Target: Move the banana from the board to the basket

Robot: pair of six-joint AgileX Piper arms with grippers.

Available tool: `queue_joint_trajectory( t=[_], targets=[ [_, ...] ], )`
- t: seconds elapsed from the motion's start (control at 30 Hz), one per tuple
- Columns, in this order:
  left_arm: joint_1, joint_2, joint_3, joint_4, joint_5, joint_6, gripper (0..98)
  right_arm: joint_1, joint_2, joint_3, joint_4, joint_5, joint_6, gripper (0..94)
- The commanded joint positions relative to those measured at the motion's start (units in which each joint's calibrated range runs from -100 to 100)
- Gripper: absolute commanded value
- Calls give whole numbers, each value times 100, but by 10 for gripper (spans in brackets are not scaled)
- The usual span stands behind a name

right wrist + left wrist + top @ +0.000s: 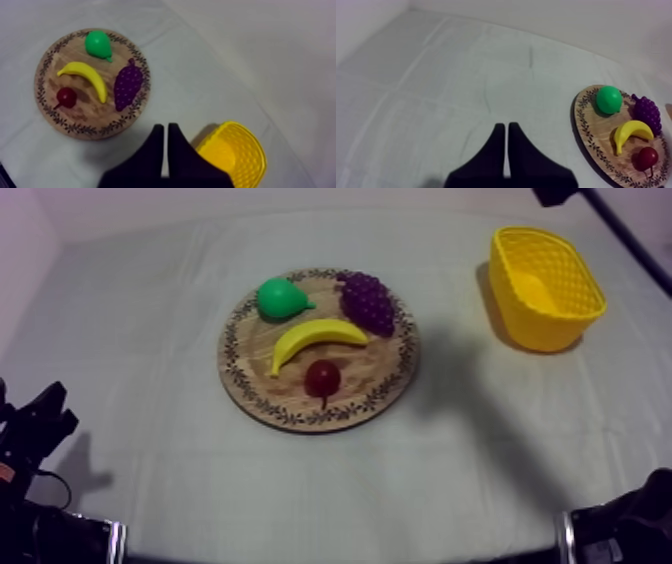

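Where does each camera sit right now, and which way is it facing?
Top view: overhead, slanting down on the wooden board and yellow basket; left arm and right arm at its lower edges.
Left wrist view: low over the cloth, facing its empty part, the board off at the right edge; shut left gripper ahead.
Right wrist view: high, looking down on board and basket; shut right gripper.
All share the board and banana.

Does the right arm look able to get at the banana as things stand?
Likely yes: the banana lies uncovered on the wooden board, and the right gripper hangs above, near the yellow basket, nothing between. Its fingers are shut, so they need opening first.
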Motion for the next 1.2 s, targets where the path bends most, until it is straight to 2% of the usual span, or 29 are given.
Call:
queue_joint_trajectory(
  t=[0.0,0.17,0.57,0.9,1.17],
  targets=[
    [2,0,1,0,0,-1,0,-18,254,-159,-60,116,90,7],
    [2,0,1,0,0,1,0,-82,575,-363,-128,372,262,6],
    [2,0,1,0,0,1,0,-397,1306,-1321,-73,759,345,6],
    [2,0,1,0,0,-1,0,-817,2024,-1942,3,1411,516,5],
    [2,0,1,0,0,-1,0,-916,2444,-2305,1,1738,549,4]
  ],
)
